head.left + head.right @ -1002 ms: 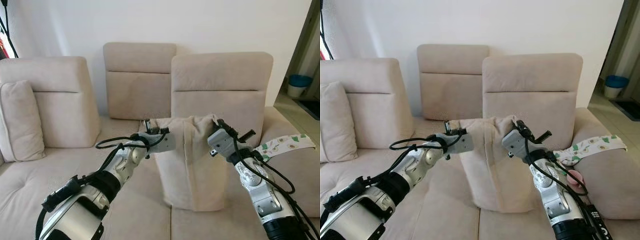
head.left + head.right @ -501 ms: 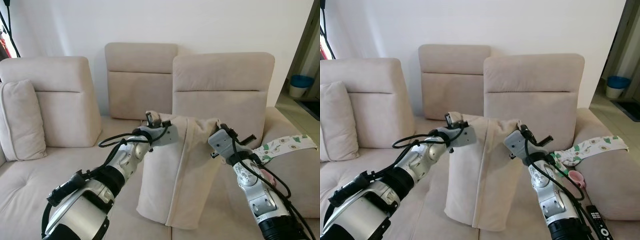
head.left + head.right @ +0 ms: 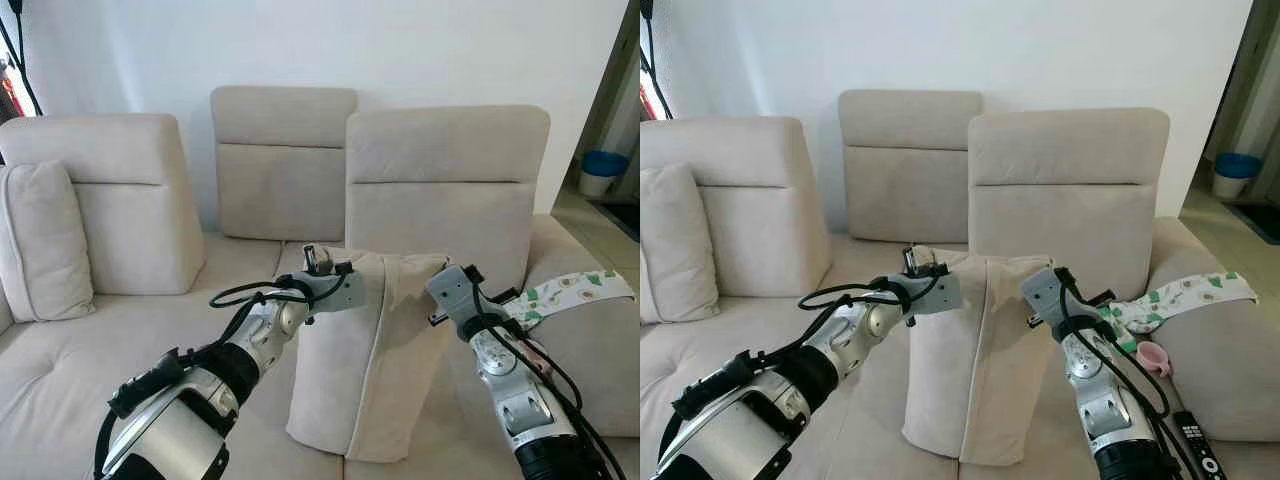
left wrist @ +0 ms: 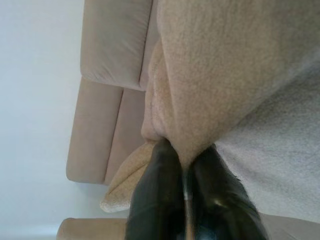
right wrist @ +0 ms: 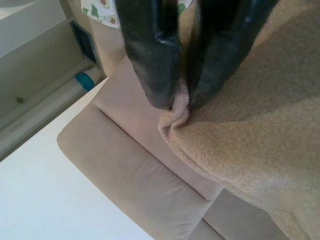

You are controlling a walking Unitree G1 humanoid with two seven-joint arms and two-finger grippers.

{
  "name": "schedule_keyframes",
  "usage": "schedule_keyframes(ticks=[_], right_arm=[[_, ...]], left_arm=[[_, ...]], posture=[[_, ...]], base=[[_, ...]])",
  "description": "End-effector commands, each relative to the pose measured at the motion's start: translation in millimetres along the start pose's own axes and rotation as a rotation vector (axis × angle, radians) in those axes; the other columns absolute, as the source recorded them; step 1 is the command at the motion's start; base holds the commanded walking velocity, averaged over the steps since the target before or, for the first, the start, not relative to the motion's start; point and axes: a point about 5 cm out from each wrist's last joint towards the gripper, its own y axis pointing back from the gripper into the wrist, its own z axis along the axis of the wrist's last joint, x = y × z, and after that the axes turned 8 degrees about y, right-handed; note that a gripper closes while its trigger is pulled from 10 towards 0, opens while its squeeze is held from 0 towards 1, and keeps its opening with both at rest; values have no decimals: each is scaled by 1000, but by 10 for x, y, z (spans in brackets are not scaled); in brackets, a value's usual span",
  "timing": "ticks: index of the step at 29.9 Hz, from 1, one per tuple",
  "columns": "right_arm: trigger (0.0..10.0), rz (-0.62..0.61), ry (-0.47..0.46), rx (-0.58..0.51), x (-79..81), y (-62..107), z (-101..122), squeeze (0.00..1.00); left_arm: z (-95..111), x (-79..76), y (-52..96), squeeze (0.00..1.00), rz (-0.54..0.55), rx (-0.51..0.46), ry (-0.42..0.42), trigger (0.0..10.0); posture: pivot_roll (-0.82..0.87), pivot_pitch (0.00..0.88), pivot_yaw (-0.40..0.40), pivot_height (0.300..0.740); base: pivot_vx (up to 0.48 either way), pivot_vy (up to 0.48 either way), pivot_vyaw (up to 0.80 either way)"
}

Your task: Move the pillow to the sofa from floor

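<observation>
Your pillow (image 3: 365, 360) now stands upright on the sofa (image 3: 100, 350) seat, lower than half a second ago, its bottom edge settled onto the cushions in front of the right backrest (image 3: 445, 190). The left gripper (image 4: 184, 192) pinches one top corner, and the right gripper (image 5: 175, 97) is clamped on the other corner's fabric. With the weight apparently resting on the seat, you look close to done; releasing both corners seems the remaining step, though the pillow may topple forward.
</observation>
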Motion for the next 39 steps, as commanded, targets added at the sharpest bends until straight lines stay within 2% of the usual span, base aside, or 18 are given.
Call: schedule_keyframes(ticks=[1, 7, 8, 9, 10, 11, 18, 21, 22, 23, 24, 25, 27, 30, 32, 33, 35, 39], right_arm=[[10000, 7, -21, 18, 11, 9, -20, 976], [10000, 4, -29, 24, 14, 14, -21, 1000], [10000, -3, -22, 28, 8, 11, -24, 1000], [10000, -7, -15, 32, 4, 4, -24, 1000], [10000, -7, -15, 32, 4, 4, -24, 1000], [10000, -15, -3, 33, -5, -7, -16, 0], [10000, -40, -1, 10, -39, -9, 35, 0], [10000, -47, -31, -20, -32, 7, 83, 0], [10000, -53, -63, -37, -18, 24, 114, 0], [10000, -53, -63, -37, -18, 24, 114, 0], [10000, -58, -85, -48, -10, 35, 133, 0], [10000, -58, -85, -48, -10, 35, 133, 0], [10000, -96, -167, -84, 46, 114, 205, 0], [10000, -107, -192, -91, 66, 141, 223, 0], [10000, -128, -273, -100, 194, 274, 256, 0], [10000, -128, -273, -100, 194, 274, 256, 0], [10000, -142, -321, -104, 268, 376, 268, 0], [10000, -134, -361, -115, 343, 494, 262, 0]], left_arm=[[62, 108, -8, 1000, 28, -39, 11, 10000], [84, 149, -2, 1000, 51, -61, 16, 10000], [101, 178, -3, 725, 72, -70, 13, 10000], [118, 214, -4, 0, 99, -80, 12, 10000], [118, 214, -4, 0, 99, -80, 12, 10000], [135, 265, -5, 0, 135, -89, 14, 10000], [145, 317, -1, 0, 170, -102, 32, 10000], [139, 312, 4, 0, 173, -109, 115, 10000], [121, 273, 0, 0, 147, -95, 262, 10000], [121, 273, 0, 0, 147, -95, 262, 10000], [108, 239, -3, 0, 126, -87, 368, 10000], [108, 239, -3, 0, 126, -87, 368, 10000], [110, 50, -1, 0, 23, -75, 713, 10000], [116, -3, 4, 0, -2, -78, 783, 10000], [57, -136, 69, 0, -19, -103, 945, 10000], [57, -136, 69, 0, -19, -103, 945, 10000], [-1, -195, 133, 0, -19, -131, 1067, 10000], [-65, -273, 231, 0, -37, -168, 1136, 10000]], posture=[[-30, 0, 76, 733], [-29, 0, 75, 733], [-27, 0, 74, 733], [-27, 0, 73, 733], [-27, 0, 73, 733], [-27, 0, 73, 733], [-27, 0, 70, 733], [-28, 0, 71, 733], [-30, 0, 72, 733], [-30, 0, 72, 733], [-30, 0, 72, 733], [-30, 0, 72, 733], [-29, 0, 69, 733], [-29, 0, 69, 733], [-36, 0, 71, 733], [-36, 0, 71, 733], [-37, 0, 69, 733], [-32, 0, 65, 733]], base=[[0, 0, 0], [0, 0, 0], [0, 0, 0], [0, 0, 0], [0, 0, 0], [0, 0, 0], [0, 0, 0], [0, 0, 0], [0, 0, 0], [0, 0, 0], [0, 0, 0], [0, 0, 0], [0, 0, 0], [0, 0, 0], [0, 0, 0], [0, 0, 0], [0, 0, 0], [0, 0, 0]])
